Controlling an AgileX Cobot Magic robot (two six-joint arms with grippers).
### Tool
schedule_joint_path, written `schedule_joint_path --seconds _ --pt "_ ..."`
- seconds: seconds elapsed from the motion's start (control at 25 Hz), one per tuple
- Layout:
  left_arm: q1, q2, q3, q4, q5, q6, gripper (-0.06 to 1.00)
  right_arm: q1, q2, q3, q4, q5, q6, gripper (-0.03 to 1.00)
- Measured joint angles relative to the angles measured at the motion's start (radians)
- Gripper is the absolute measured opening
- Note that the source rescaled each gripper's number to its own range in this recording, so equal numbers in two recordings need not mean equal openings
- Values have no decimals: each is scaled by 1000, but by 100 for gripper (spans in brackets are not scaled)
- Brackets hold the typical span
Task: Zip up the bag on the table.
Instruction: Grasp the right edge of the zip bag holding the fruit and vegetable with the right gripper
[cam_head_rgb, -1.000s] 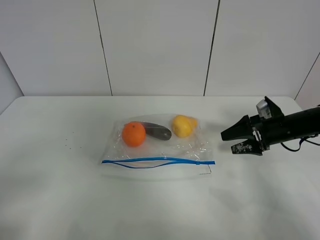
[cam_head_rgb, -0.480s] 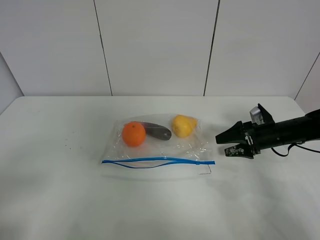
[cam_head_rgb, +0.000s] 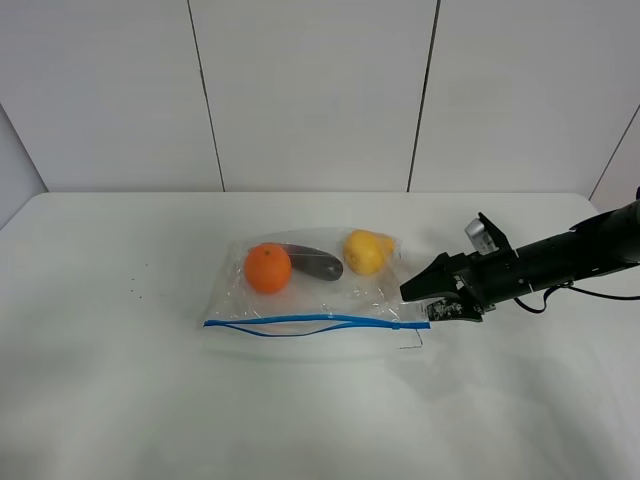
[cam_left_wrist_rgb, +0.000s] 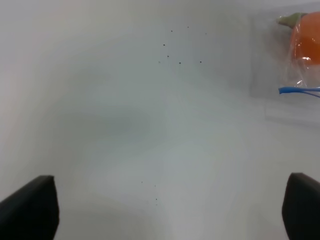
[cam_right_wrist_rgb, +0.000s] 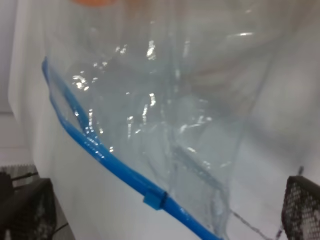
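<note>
- Notably, the left gripper (cam_left_wrist_rgb: 167, 210) is out of the high view altogether. Its wrist view shows only two dark fingertips (cam_left_wrist_rgb: 30, 210), cut off at the frame corners and spread wide, with nothing between them but bare table (cam_left_wrist_rgb: 125, 130).
- From that gripper the bag (cam_head_rgb: 310, 300) lies ahead and off to one side, well apart. Only a blurred slice of the orange (cam_left_wrist_rgb: 306, 42) and the end of the blue zipper strip (cam_left_wrist_rgb: 300, 91) show.
- The right gripper (cam_head_rgb: 418, 306) is also mostly cut off in its own wrist view, and I cannot tell whether its lower tip touches the plastic.
- Its jaws stand wide open and hold nothing. The small blue slider (cam_right_wrist_rgb: 155, 200) sits just ahead, between the two fingers.
- A second ago this gripper hung well to the side of the bag; now its tips are right at the bag's slider-end corner. The bag has not shifted.
- The bag is clear, crinkly film with glints and creases, lying flat on the matte white table. The strip's two tracks bow apart along the stretch farthest from the right gripper.
- Beyond the right gripper's tips, seen through the film, the yellow pear (cam_head_rgb: 365, 251) is nearest, then the dark, smooth eggplant (cam_head_rgb: 318, 264), with the round orange farthest.
- The right gripper's pads (cam_right_wrist_rgb: 302, 205) have a mesh texture.
</note>
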Motion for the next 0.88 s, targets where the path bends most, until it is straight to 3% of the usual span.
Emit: schedule_joint_path --seconds 0.4,0.88 --pt "0 0 0 0 0 0 100 45 58 -1 90 11 17 100" --pt "0 0 0 0 0 0 100 67 80 -1 107 11 17 100"
